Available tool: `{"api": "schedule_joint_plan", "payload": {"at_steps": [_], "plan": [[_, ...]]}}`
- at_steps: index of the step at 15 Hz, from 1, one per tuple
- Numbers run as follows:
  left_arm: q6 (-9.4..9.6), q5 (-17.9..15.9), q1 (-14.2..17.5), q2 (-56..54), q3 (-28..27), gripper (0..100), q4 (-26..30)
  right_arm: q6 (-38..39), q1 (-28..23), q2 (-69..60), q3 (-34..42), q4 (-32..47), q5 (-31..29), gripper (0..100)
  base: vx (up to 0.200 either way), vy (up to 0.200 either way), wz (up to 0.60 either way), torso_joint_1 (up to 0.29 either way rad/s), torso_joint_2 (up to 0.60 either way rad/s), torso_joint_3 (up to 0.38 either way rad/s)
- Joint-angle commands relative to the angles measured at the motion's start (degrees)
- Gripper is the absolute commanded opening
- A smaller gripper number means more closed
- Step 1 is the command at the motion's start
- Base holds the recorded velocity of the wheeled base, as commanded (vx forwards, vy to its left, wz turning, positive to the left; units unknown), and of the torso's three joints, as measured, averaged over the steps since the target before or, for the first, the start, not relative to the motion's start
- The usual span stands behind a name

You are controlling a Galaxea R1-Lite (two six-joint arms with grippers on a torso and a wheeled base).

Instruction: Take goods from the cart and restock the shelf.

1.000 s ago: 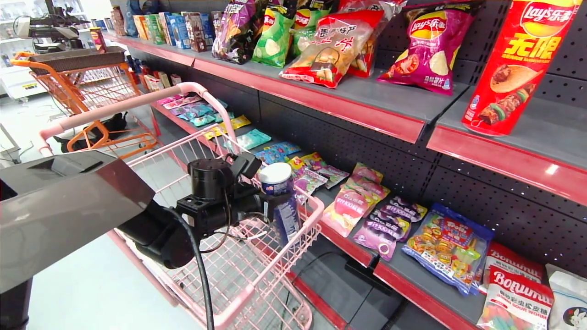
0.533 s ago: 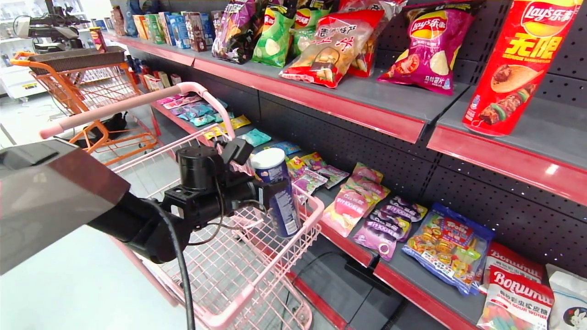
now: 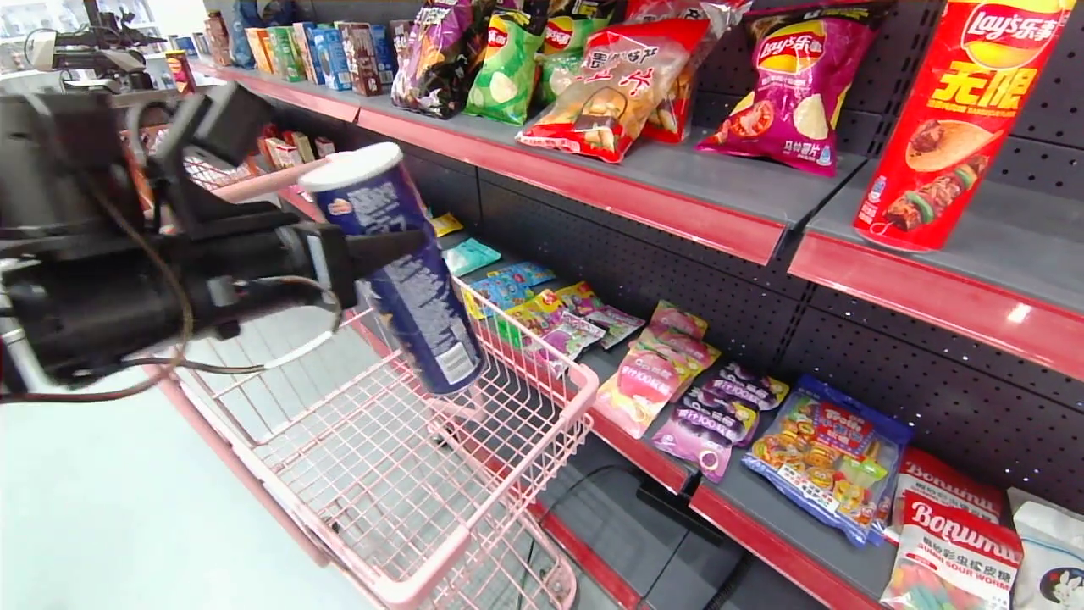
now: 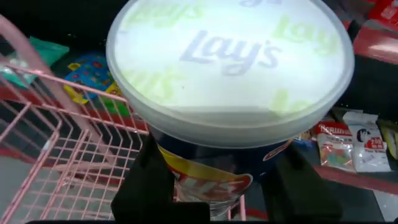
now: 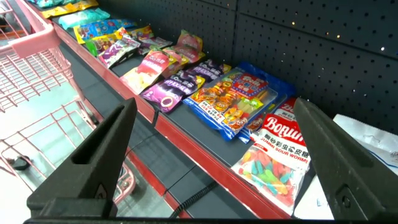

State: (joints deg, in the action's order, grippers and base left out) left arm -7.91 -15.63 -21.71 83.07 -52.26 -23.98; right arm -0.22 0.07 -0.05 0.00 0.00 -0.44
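A blue chip can [image 3: 410,284] with a white lid [image 4: 230,56] hangs tilted above the pink cart [image 3: 506,426]. My left gripper [image 3: 356,250] is shut on it just below the lid, one dark finger [image 4: 144,186] on each side of the tube. The can is in front of the red front edge of the upper shelf [image 3: 610,193] and, in my head view, just below it. My right gripper [image 5: 211,168] is open, its fingers [image 5: 93,165] spread wide above the lower shelf's candy bags [image 5: 239,96].
Chip bags [image 3: 622,80] and a tall red chip can [image 3: 957,119] stand on the upper shelf, with bare grey board between them. Candy packs [image 3: 703,402] cover the lower shelf. An orange cart [image 3: 203,161] stands behind my left arm.
My left arm has lifted the blue can out of the pink cart, up and to the left, closer to the head camera. The can tilts more now.
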Motion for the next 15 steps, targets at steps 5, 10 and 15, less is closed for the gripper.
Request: {"api": "schedule_joint_plan", "payload": {"at_steps": [5, 10, 15], "plan": [[7.21, 10.4, 4.6, -50.1, 15.3, 0, 20.2, 0.0, 0.0, 0.0, 0.0, 0.0, 0.0, 100, 0.000, 0.000, 0.00, 0.000, 0.00, 0.000], [8.61, 22.9, 7.6, -65.6, 19.4, 0, 33.2, 0.1, 0.0, 0.0, 0.0, 0.0, 0.0, 100, 0.000, 0.000, 0.00, 0.000, 0.00, 0.000], [8.70, 31.8, 7.3, -66.6, 22.2, 0, 34.2, 0.0, 0.0, 0.0, 0.0, 0.0, -0.2, 100, 0.000, 0.000, 0.00, 0.000, 0.00, 0.000]]}}
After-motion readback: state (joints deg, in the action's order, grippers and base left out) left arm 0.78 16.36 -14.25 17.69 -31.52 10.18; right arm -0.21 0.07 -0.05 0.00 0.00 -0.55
